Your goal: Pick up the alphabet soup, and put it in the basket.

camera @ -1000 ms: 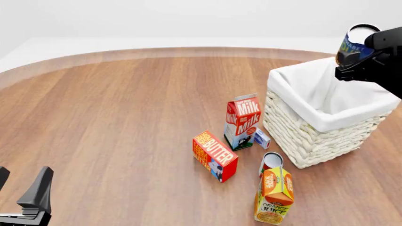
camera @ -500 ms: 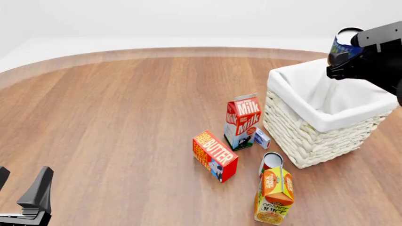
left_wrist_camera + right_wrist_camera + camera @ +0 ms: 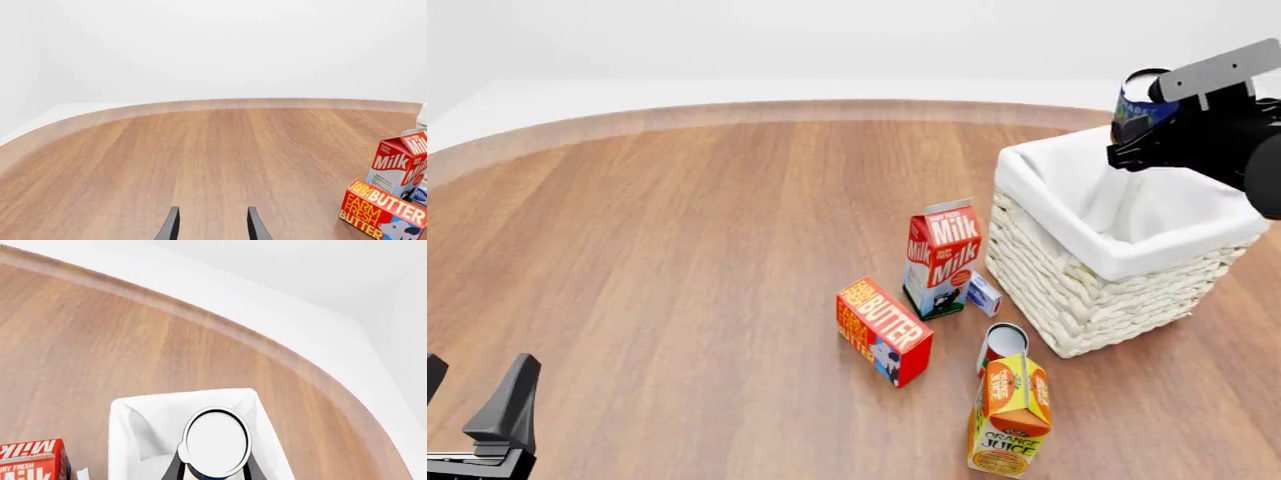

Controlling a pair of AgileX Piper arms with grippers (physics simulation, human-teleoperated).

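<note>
My right gripper is shut on the alphabet soup, a small can with a blue and yellow label, and holds it tilted above the basket. In the right wrist view the can's pale top sits between the fingers, over the basket's white cloth lining. The basket is a large cream wicker one at the right of the table. My left gripper is open and empty at the near left corner; its fingers show over bare wood.
A milk carton, a small blue-white box, a butter box, a red-and-white can and an orange juice carton stand just left of and in front of the basket.
My right gripper has carried the soup can leftward, from past the basket's far right side to above its interior. The left arm has not moved.
</note>
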